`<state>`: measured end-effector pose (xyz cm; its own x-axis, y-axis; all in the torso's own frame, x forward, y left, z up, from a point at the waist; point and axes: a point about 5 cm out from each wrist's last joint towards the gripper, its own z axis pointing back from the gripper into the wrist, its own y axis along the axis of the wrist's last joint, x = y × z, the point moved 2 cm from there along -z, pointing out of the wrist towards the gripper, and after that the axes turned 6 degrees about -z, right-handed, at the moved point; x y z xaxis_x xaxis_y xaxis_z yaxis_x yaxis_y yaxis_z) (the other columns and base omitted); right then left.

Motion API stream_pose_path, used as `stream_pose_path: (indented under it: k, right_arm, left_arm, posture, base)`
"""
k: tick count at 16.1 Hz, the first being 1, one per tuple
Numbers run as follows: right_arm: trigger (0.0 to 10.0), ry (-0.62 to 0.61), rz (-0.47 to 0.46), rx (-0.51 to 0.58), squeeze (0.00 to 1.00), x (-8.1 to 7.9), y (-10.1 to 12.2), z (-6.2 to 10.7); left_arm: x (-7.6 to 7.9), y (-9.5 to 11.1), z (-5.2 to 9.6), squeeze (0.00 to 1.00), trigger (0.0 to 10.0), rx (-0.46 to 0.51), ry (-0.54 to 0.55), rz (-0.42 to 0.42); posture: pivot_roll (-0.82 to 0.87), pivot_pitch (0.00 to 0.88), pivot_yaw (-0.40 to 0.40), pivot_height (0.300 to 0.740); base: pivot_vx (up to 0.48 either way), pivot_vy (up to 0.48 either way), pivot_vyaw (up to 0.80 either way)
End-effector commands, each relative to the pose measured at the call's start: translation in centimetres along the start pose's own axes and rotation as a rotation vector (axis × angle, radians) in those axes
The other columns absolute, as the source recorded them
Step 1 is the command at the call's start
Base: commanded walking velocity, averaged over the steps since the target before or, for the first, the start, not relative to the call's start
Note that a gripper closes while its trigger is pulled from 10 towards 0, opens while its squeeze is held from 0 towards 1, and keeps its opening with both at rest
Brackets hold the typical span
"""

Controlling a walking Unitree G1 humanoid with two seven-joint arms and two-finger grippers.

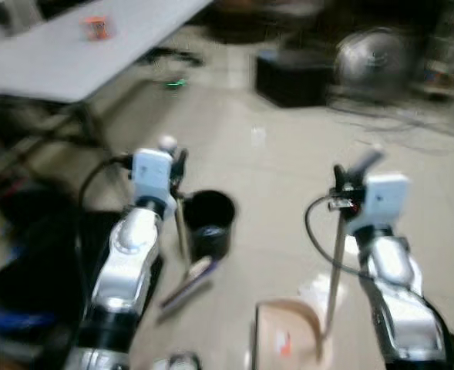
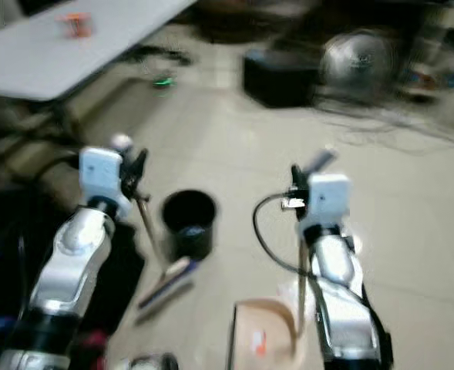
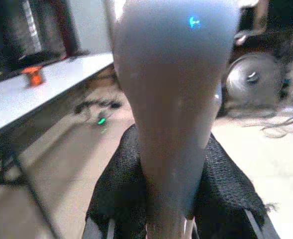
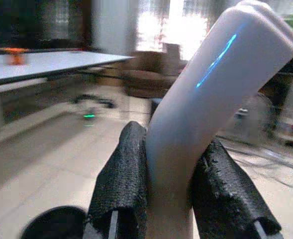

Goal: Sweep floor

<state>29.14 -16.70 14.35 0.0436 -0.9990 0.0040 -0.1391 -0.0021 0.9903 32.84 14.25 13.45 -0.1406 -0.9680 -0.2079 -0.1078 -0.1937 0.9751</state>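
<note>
- Arms, both silver, reach forward and slightly inward over the pale tiled floor, elbows bent, each wrist held level.
- The left gripper has its black padded fingers pinched on the grey rounded handle top of a thin-shafted broom; the shaft runs down to a flat brush head lying on the floor just beside a black cylindrical bin.
- The right gripper has its fingers pressed on either side of a pale grey bent handle; its thin pole drops to a tan dustpan resting on the floor in front of the robot.
- The bin stands between the two arms, nearer the left one.
- A white tabletop carrying a small orange object sits far left; a black box and a round fan stand farther back.
</note>
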Motion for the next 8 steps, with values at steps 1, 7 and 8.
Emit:
stream_pose_path:
  k: [1, 7, 8]
  right_arm:
    - [10.0, -0.003, -0.019, 0.026, 0.0, -0.13, 0.72, -0.08]
    - [10.0, -0.02, -0.022, 0.018, 0.0, 0.17, 0.68, 0.27]
    - [10.0, -0.021, -0.022, 0.018, 0.0, 0.19, 0.68, 0.28]
  left_arm:
    - [-0.54, 1.32, -0.42, 0.0, 10.0, 0.041, 0.0, -0.033]
    - [-0.29, 1.44, -0.37, 0.0, 10.0, 0.041, -0.02, -0.026]
    - [-0.27, 1.44, -0.38, 0.0, 10.0, 0.041, -0.021, -0.026]
  posture:
    - [-0.05, 0.065, 0.057, 0.74]
    - [-0.06, 0.067, 0.064, 0.74]
    - [-0.06, 0.067, 0.064, 0.74]
  base:
    - [0.307, 0.0, 0.0]
    - [0.315, 0.0, 0.0]
    - [0.319, 0.0, 0.0]
